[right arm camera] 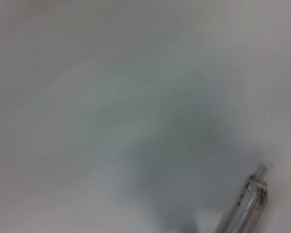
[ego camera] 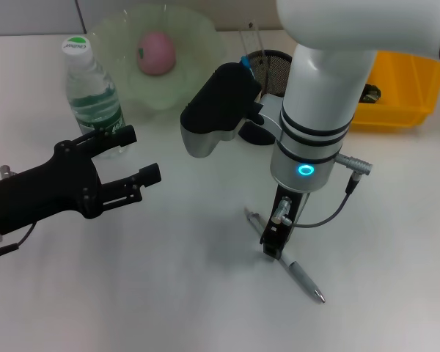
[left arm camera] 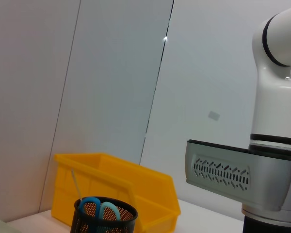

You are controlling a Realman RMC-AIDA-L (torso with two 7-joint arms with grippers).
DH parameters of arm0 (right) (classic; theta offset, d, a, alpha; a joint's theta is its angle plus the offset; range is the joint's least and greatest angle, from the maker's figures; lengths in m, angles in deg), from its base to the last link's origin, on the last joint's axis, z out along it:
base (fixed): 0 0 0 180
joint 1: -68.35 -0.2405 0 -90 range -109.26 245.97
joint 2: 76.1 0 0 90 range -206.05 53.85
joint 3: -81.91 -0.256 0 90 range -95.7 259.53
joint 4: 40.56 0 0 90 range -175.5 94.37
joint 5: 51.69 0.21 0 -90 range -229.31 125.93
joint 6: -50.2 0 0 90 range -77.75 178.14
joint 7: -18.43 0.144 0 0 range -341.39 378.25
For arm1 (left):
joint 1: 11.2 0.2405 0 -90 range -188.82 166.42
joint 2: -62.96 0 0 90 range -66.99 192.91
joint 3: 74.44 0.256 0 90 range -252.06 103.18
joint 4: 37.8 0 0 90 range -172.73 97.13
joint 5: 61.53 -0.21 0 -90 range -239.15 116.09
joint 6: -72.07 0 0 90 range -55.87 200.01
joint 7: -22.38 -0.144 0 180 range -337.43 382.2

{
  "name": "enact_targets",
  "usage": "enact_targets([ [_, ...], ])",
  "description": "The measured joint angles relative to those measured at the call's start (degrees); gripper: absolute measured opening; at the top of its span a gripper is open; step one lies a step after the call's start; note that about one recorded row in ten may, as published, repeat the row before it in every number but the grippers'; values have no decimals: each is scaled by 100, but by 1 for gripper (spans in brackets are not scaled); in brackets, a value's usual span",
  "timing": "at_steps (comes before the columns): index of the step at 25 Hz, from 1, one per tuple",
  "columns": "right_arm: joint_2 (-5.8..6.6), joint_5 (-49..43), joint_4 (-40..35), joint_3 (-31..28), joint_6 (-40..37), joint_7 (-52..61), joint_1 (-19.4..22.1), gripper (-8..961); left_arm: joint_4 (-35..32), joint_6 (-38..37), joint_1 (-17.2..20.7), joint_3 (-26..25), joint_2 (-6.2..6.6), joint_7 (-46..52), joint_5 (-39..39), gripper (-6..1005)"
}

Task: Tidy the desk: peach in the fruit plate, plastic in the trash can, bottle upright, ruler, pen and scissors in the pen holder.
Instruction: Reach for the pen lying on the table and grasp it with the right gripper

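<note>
The pen [ego camera: 293, 270] lies nearest, a silver barrel flat on the white worktop [ego camera: 169, 293], slanting from beside the right arm's black fingers towards the near edge; the right wrist view catches only its clip end [right arm camera: 250, 199] against blurred worktop. The right tool [ego camera: 273, 238] points straight down onto the pen's upper half, its dark fingers touching or all but touching the barrel; whether they are parted or pressed together on the pen I cannot tell. The left tool [ego camera: 136, 158] is held sideways well above the table at the left, its two black fingers spread wide with nothing between them, the farther finger appearing in the head view just beside the foot of the bottle [ego camera: 92, 95]. The bottle stands upright with its green cap on, next to the pale green fruit plate [ego camera: 198, 44]; the peach [ego camera: 156, 53] sits in the plate's middle. Behind the right arm stands the black mesh pen holder [ego camera: 273, 70]; the left wrist view shows the blue handles of the scissors [left arm camera: 100, 209] inside the pen holder [left arm camera: 105, 224], with a thin clear strip, perhaps the ruler, rising beside them. A yellow bin [ego camera: 407, 92] sits at the far right, near the holder.
</note>
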Motion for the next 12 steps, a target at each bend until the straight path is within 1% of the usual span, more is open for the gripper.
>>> enact_targets([
  [12, 0, 8, -16, 131, -9, -16, 17, 280, 0, -18, 6, 0, -8, 3, 14, 829],
])
